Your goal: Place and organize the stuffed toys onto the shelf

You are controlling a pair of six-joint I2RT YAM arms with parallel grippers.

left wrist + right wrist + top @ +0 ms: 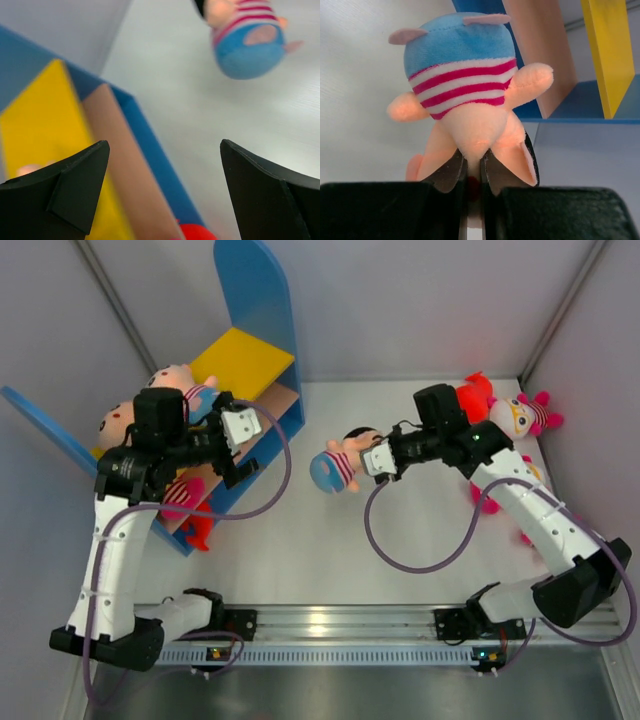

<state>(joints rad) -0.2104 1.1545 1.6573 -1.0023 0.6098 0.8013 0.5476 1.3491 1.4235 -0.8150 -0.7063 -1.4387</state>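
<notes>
The shelf (pixel 262 315) stands at the left with blue side panels, a yellow board (pixel 240 360) and a tan board (pixel 278 402). Two peach-faced dolls (pixel 178 386) sit on it beside the left arm, with a pink-striped doll (pixel 186 496) and a red plush (pixel 200 531) lower down. My left gripper (pixel 236 443) is open and empty over the shelf's front edge (pixel 150 145). My right gripper (pixel 377 459) is shut on the face of a peach-faced doll (pixel 338 466) with striped shirt and blue pants (pixel 460 55), held above the table at mid-scene.
A red plush (pixel 476 394) and a white-faced doll (pixel 524 416) with pink feet lie at the back right corner. Pink toy parts (pixel 481 497) show under the right arm. Grey walls close the back and sides. The held doll also shows in the left wrist view (pixel 247 37).
</notes>
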